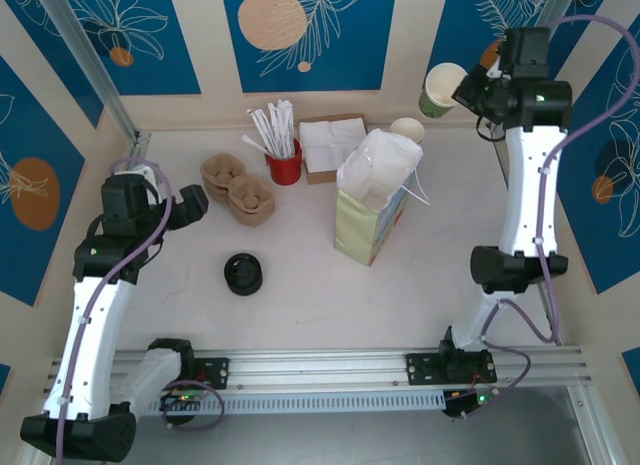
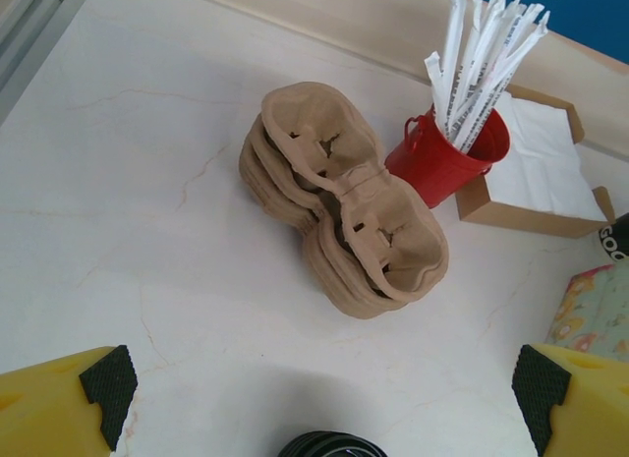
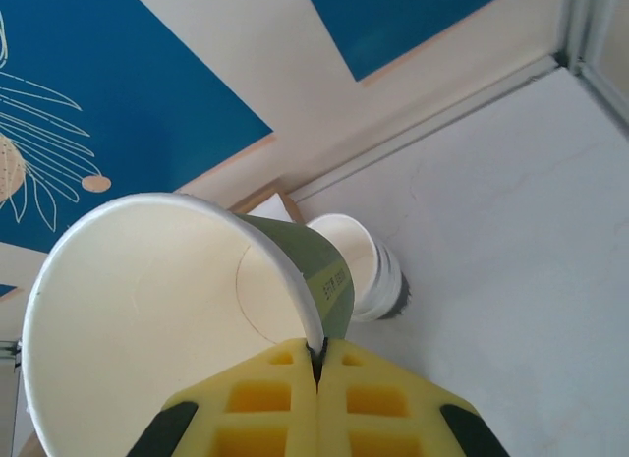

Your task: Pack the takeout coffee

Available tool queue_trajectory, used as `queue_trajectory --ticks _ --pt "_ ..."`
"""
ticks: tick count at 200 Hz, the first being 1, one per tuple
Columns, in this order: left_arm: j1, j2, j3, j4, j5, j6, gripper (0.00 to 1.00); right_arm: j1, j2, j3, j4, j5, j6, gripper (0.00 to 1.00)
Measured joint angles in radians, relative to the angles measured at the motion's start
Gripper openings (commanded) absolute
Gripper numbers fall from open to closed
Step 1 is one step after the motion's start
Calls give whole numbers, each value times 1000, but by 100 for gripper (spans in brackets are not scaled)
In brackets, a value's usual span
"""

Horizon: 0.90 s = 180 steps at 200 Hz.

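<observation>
Top external: 1 grn cup [image 1: 440,89], 1 lid [image 1: 243,275] stack.

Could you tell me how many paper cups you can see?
2 distinct: an olive-green cup pinched at its rim by the right gripper, held up at the back right; a cream cup behind the paper bag, possibly a stack hiding more.

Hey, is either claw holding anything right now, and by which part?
The right claw pinches the green-sided paper cup by its rim; the left claw is open and empty.
</observation>
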Motion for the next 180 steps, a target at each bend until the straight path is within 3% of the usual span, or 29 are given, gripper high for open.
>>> queue_trajectory --ticks 91,149,180 --pt "0 -66 -8 -69 87 -1 95 -108 -584 -740 -55 14 -4 1" --pt "-7 -138 -119 -117 145 -32 93 -94 -841 -1132 -86 -65 1 2" --pt "-17 -147 -182 -133 167 -60 91 -5 -972 -1304 -85 -119 50 0"
